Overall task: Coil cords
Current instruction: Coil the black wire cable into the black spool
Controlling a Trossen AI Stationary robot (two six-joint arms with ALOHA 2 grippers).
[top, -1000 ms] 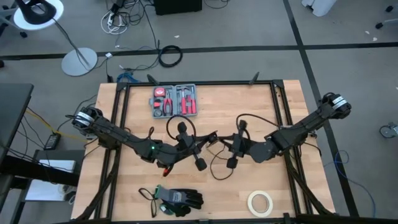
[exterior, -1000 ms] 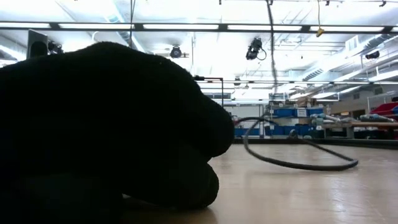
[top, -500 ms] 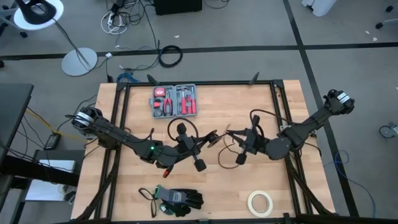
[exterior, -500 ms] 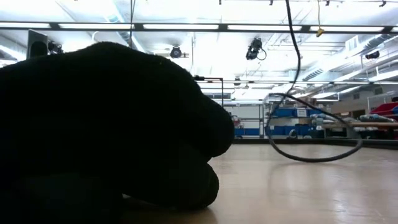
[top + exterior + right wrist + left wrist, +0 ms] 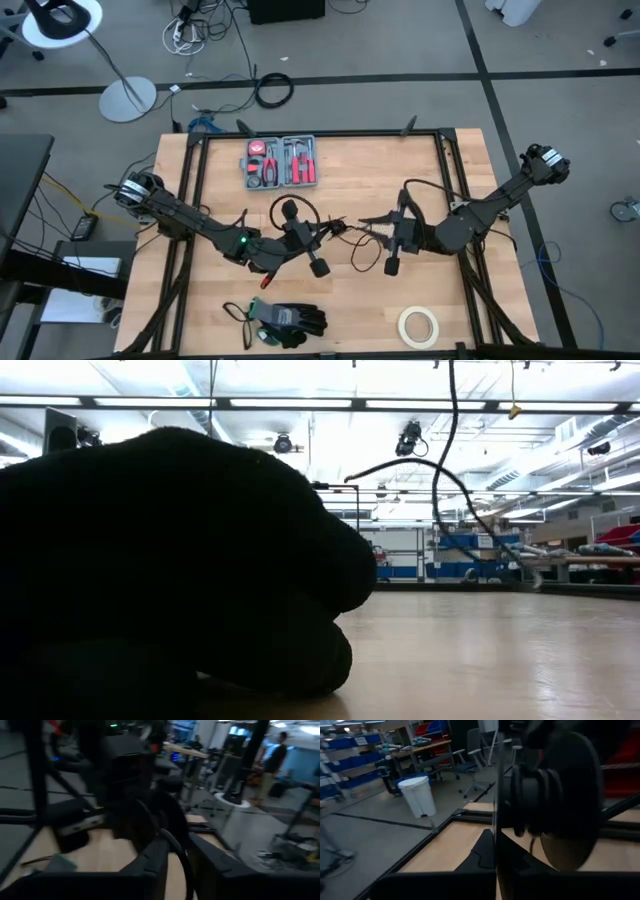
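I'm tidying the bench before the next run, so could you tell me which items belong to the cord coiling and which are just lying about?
In use: cord, left gripper, right gripper.

Lying about: tool case, gloves, tape roll.

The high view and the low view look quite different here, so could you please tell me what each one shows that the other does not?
Only the high view shows the grey tool case with red-handled tools, the white tape roll, and both arms: the left end effector and the right end effector meet mid-table. Only the low view shows the ceiling lights and the blue storage bins across the room. Both show the thin black cord, the black gloves, which fill much of the low view, and the wooden table.
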